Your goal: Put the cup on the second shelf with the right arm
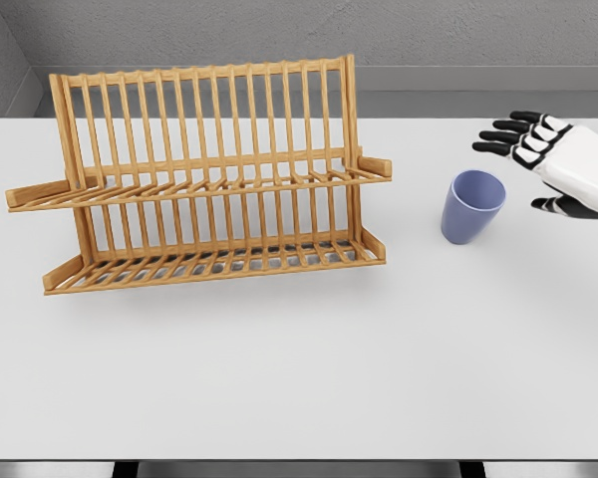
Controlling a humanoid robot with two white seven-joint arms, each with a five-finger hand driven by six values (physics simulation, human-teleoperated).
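Here a white table (299, 378) under a grey wall (429, 40) bears rack (204, 179) and cup (471, 206); right hand (553, 164) beside it, fingers spread, empty.

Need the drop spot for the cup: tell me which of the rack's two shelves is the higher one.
The upper shelf of the wooden rack, the slatted tier halfway up; the lower shelf rests on the table.

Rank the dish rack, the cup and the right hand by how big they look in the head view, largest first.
1. Wooden dish rack, by far the largest.
2. Right hand, though the picture edge cuts it off, so its full extent is unsure.
3. Blue cup, close to the visible hand in size; that ranking is uncertain.
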